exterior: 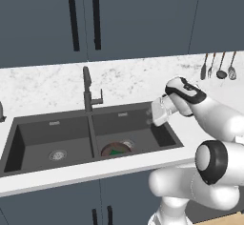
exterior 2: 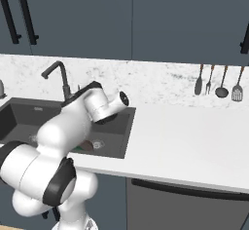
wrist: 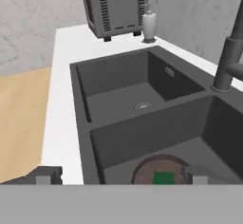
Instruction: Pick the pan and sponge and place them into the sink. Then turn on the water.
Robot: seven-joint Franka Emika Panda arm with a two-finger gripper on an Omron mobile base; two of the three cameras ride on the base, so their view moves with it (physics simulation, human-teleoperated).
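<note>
Two basins make up the dark-grey sink [exterior: 52, 133], and from the left base view we see the pan [exterior: 115, 149], brown with a reddish rim, lying in the right basin with the green sponge [exterior: 116, 151] on it. A white tabletop [exterior: 71, 174] surrounds it, under a marble backsplash and dark cabinets. In the right base view, utensils [exterior 2: 219, 83] hang on the wall. Our hand view adds a toaster [wrist: 114, 7] and soap bottle [wrist: 149, 26] (beyond the far basin); the end effector [wrist: 121, 178] stands wide and holds nothing, above the pan.
</note>
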